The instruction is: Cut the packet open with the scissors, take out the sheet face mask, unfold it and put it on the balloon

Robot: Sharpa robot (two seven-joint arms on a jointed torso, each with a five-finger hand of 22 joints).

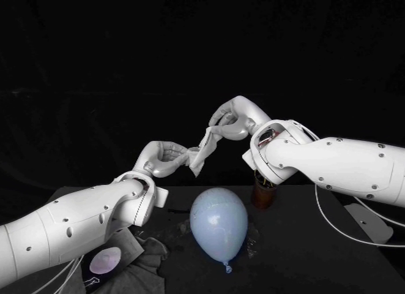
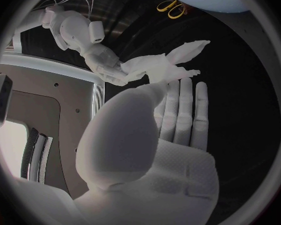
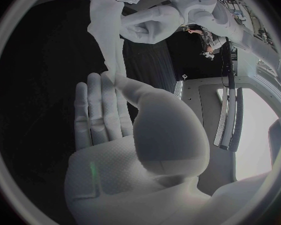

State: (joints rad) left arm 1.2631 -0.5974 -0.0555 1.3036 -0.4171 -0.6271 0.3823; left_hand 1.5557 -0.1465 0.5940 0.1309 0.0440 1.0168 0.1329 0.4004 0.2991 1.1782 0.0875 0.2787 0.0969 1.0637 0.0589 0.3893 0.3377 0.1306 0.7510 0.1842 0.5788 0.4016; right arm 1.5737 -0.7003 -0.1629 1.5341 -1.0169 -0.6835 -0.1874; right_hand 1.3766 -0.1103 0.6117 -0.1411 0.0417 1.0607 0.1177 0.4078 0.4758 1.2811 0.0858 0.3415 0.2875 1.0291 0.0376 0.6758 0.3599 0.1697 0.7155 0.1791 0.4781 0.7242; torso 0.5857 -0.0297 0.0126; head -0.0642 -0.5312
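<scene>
The sheet mask (image 1: 205,147) hangs in the air above the desk (image 1: 326,257), stretched between the 2 raised hands. It is white, thin and wrinkled, still bunched into a narrow twisted band that runs aslant from the higher right end to the lower left end. In the left wrist view, loose pointed flaps flare out from it.

The left robot hand (image 1: 163,156) pinches the lower end of the mask, thumb tip against the material, while its other fingers lie straight and side by side. The right robot hand (image 1: 234,119) pinches the upper end in the same manner, thumb pressed to the mask, the other fingers held straight together.

Below them the balloon (image 1: 218,223) lies on the desk, pale blue and egg-shaped, its knot pointing toward the robot. The mask is well apart from it. A brown cylinder (image 1: 266,193) stands just behind the balloon, and a grey cloth (image 1: 150,260) lies beside it on the robot's left. The scissors (image 2: 170,7), with yellow handles, stand in the brown cylinder near the balloon.
</scene>
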